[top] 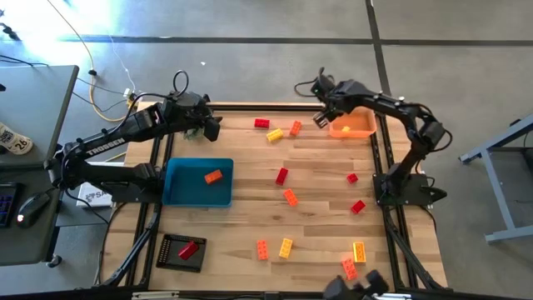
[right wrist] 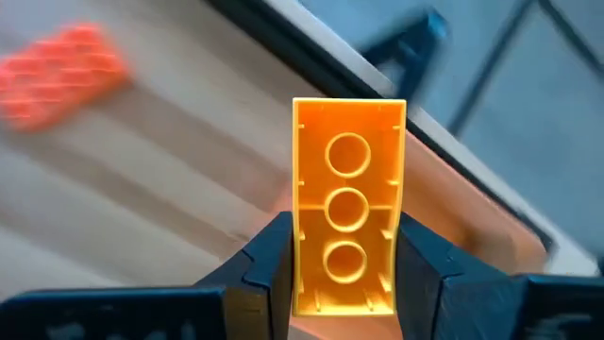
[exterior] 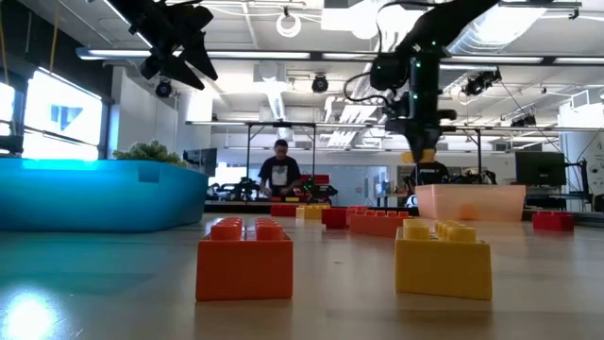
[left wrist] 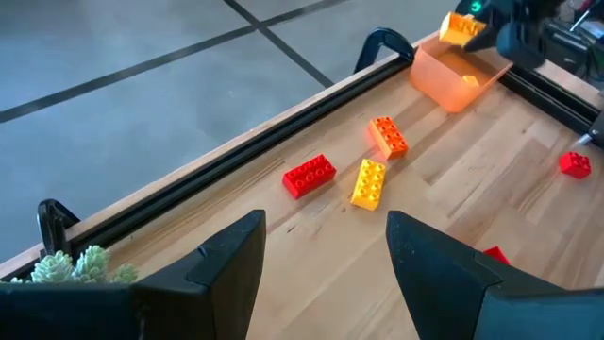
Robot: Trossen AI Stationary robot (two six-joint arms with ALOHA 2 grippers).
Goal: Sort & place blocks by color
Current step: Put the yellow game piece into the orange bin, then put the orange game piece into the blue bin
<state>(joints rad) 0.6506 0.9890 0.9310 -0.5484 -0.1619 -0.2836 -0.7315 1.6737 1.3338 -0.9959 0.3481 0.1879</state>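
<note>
Right pincer (right wrist: 344, 260) clamped on yellow brick (right wrist: 347, 203), long sides pinched, above orange tray (top: 353, 127), far right of desk (top: 316, 208). Brick likely light, rigid, slick. Left pincer (left wrist: 326, 250) apart, far left.

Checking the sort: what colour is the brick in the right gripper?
Yellow-orange; the brick shows best in the right wrist view.

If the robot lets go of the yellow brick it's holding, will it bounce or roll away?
Probably not roll: the yellow brick is boxy with flat sides. It looks hollow underneath, so likely light and stiff, maybe a small bounce. The right gripper holds it near the orange tray, so it should land there.
</note>
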